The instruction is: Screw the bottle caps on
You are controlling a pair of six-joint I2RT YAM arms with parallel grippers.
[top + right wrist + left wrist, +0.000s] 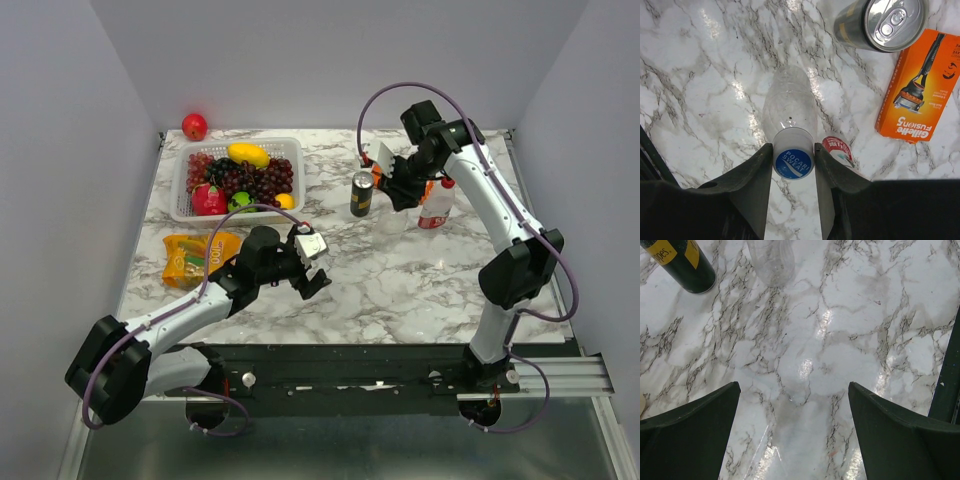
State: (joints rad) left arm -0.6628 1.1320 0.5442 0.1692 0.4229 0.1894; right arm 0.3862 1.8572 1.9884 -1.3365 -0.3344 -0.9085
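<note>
Right gripper (793,152) pinches the blue cap (793,162) from both sides. The cap sits on the neck of the upright plain bottle (789,100), right of centre on the marble table (400,290). The labelled bottle (436,207) stands just beside it, with the red cap (447,183) on top. A dark can (880,22) is near. Left gripper (792,390) is spread wide, holding nothing.
</note>
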